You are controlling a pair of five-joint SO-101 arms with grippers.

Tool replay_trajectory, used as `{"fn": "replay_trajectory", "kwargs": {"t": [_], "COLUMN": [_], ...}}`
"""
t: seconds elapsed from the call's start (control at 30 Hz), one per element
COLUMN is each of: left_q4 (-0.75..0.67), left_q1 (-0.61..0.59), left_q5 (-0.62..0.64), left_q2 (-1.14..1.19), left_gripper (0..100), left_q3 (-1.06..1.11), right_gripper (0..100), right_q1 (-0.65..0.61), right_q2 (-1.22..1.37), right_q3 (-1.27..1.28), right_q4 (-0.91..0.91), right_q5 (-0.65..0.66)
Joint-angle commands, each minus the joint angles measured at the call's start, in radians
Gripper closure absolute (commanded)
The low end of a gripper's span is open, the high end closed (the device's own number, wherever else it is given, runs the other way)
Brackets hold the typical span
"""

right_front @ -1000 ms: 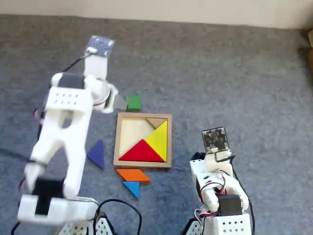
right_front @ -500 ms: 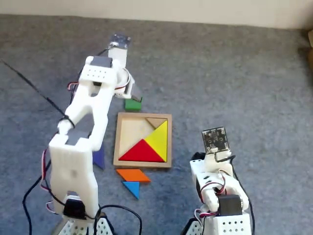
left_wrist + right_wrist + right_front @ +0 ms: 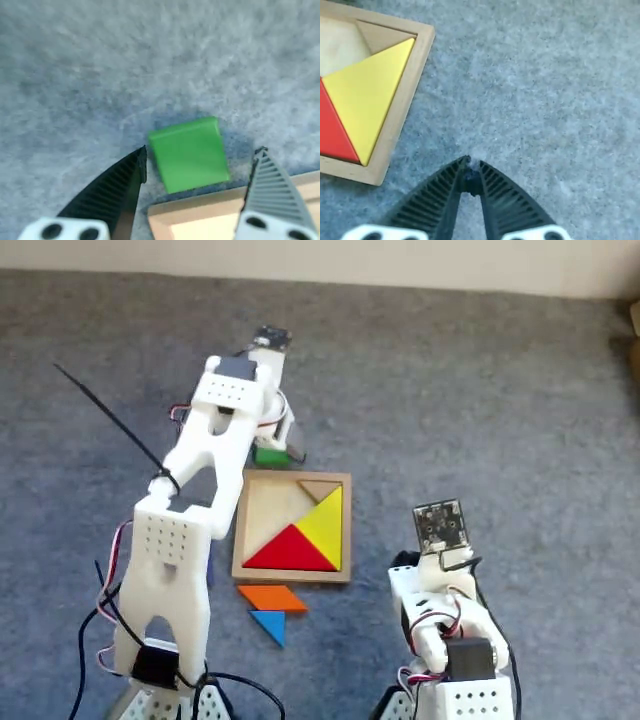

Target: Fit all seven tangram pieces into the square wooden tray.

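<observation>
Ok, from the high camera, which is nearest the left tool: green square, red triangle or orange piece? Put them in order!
1. Green square, right at the left tool.
2. Red triangle, inside the tray.
3. Orange piece, on the carpet outside the tray.

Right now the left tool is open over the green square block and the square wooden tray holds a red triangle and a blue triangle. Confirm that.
One colour's wrong. The high view shows the square wooden tray holding a red triangle and a yellow triangle; the light blue triangle lies outside it on the grey carpet. The rest holds.
</observation>
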Motion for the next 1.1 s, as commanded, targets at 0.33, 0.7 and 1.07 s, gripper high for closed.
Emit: {"fn": "replay_trajectory", "kwargs": {"t": [0.33,0.7,1.07], "left_q4": [0.014,0.241,0.362], "left_q1": [-0.01,0.021,0.139], "left_q5": [0.002,-0.091,-0.167], "left_q2": [-0.001,-0.116,-0.168], "left_gripper": [86,86,86], "left_q3": [-0.071,-0.229,-0.186], "right_gripper": [99.5,99.5,99.5], "right_q1": [0.018,0.018,0.018], "right_q2": [-0.019,-0.019,-0.019], "right_q3": [0.102,0.102,0.102], "right_q4": [-0.001,-0.001,-0.001], "right_q5": [-0.002,-0.002,-0.002]}}
